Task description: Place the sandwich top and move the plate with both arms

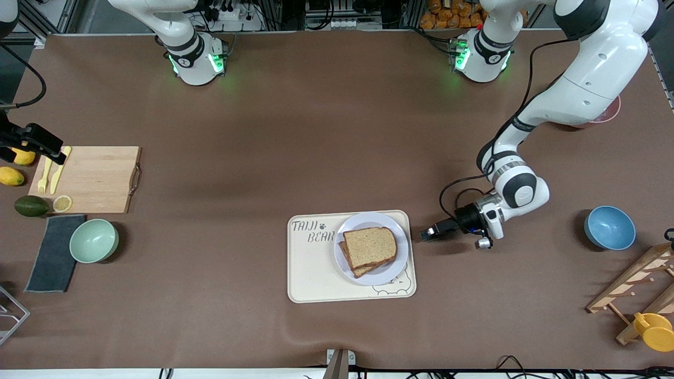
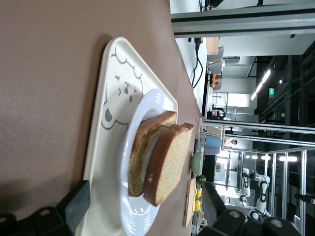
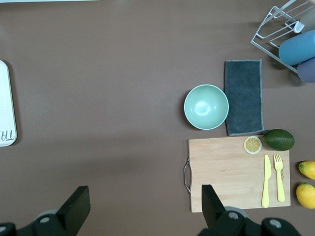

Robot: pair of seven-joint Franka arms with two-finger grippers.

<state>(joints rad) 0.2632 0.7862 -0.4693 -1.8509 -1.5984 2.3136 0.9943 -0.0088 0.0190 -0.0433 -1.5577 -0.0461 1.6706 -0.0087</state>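
Observation:
The sandwich top point(image 1: 370, 246), a plain tan slice, lies on a lower slice on the plate point(image 1: 392, 271), which stands on the cream bear tray point(image 1: 310, 273). My left gripper point(image 1: 429, 233) is open and low over the table, just off the tray's end toward the left arm. In the left wrist view the sandwich top point(image 2: 170, 164), plate point(image 2: 138, 216) and tray point(image 2: 106, 78) lie ahead of its open gripper point(image 2: 145, 206). My right gripper point(image 1: 50, 147) is open and empty, high over the cutting board's edge; in the right wrist view it point(image 3: 143, 206) looks down on the table with the cutting board, green bowl and dark cloth.
A cutting board point(image 1: 92, 179) with a yellow knife and fork point(image 1: 52, 176), a green bowl point(image 1: 93, 240) and a dark cloth point(image 1: 52, 252) lie at the right arm's end. A blue bowl point(image 1: 609, 227) and a wooden rack point(image 1: 637, 284) stand at the left arm's end.

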